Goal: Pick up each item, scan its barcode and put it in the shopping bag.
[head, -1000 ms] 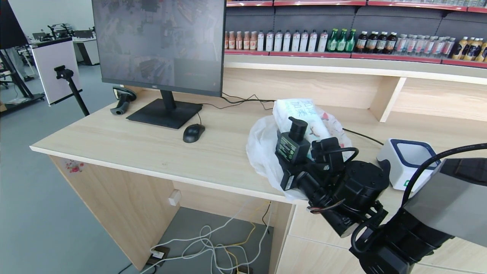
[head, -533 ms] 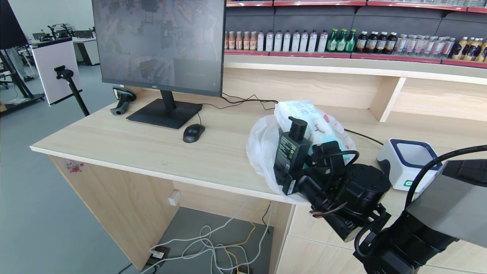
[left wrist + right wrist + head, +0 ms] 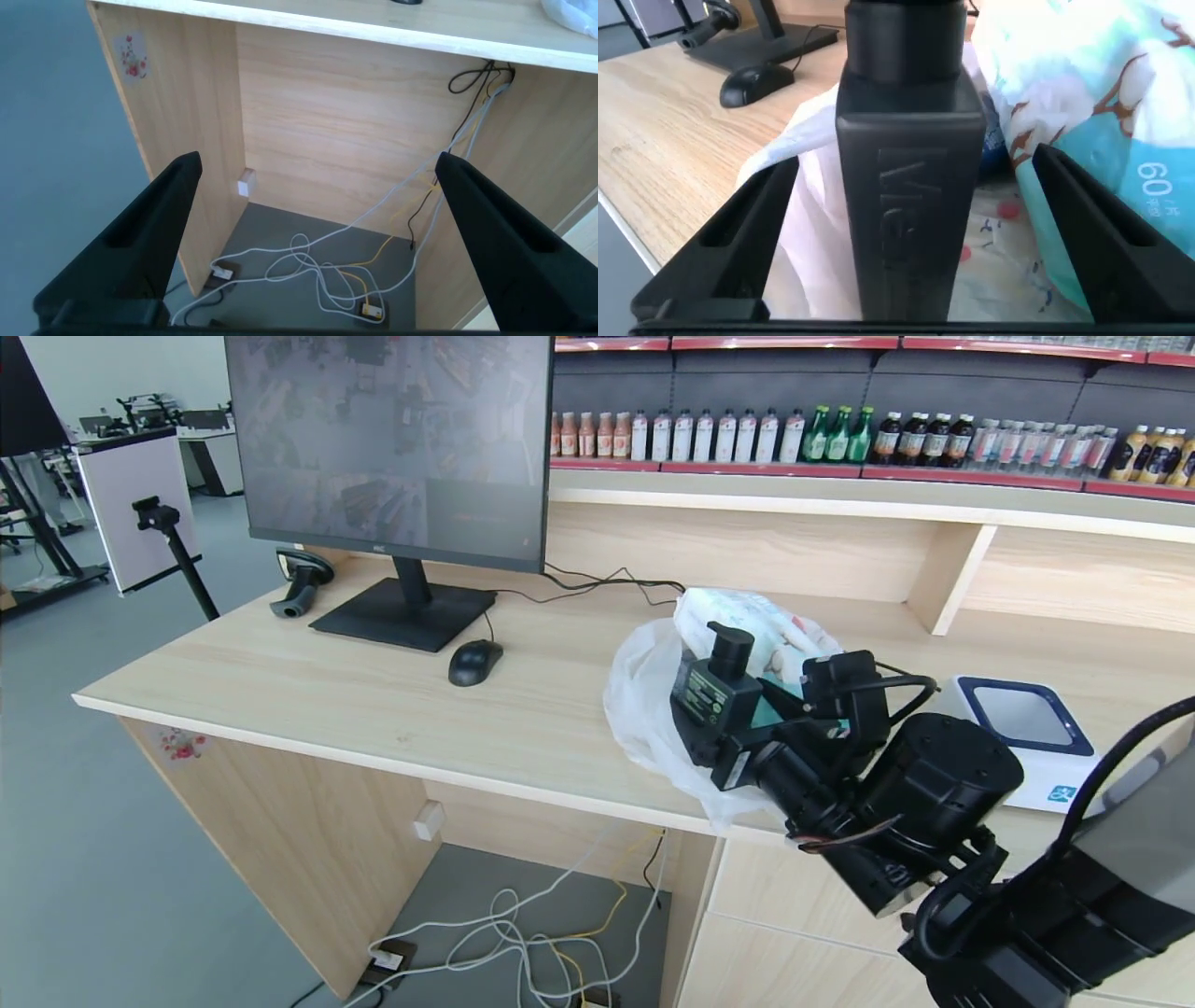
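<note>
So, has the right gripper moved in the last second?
Yes: the right gripper, open around the black bottle, shifted slightly right, away from the mouse.

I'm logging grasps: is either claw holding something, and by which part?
The right claw is open around the dark bottle, not holding it. The left claw is open and empty.

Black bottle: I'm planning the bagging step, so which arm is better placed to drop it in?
Right. Its pincer is open around the black bottle right at the shopping bag; the left pincer hangs open and empty below the counter.
</note>
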You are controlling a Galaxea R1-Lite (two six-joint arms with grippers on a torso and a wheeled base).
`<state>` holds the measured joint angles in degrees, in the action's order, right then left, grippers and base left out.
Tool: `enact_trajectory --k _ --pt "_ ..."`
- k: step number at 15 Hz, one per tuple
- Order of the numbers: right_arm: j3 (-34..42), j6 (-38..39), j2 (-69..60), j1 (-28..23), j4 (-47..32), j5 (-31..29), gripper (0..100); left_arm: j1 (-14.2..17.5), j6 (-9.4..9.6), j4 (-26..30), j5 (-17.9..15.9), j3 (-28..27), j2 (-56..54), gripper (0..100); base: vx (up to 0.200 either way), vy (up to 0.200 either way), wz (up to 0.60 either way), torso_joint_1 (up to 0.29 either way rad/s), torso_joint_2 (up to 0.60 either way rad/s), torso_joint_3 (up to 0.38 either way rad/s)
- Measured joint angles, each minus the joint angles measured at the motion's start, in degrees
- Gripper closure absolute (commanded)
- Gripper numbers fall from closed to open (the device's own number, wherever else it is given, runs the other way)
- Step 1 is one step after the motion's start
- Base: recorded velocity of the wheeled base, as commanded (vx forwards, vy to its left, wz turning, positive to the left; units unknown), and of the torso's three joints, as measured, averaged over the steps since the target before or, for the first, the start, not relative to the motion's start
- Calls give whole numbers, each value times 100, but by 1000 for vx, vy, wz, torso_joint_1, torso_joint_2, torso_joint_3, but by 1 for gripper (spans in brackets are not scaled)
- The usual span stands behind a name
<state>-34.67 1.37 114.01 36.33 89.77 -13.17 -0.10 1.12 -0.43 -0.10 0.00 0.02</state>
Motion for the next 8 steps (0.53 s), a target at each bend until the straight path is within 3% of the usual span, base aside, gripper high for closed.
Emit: enact_trajectory --k 5,8 --pt "99 -22 -463 110 11 6 0 0 0 18 -6 0 0 0 0 0 0 0 0 0" --pt "664 -22 -918 116 15 6 0 0 -30 27 -6 0 0 0 0 0 0 0 0 0"
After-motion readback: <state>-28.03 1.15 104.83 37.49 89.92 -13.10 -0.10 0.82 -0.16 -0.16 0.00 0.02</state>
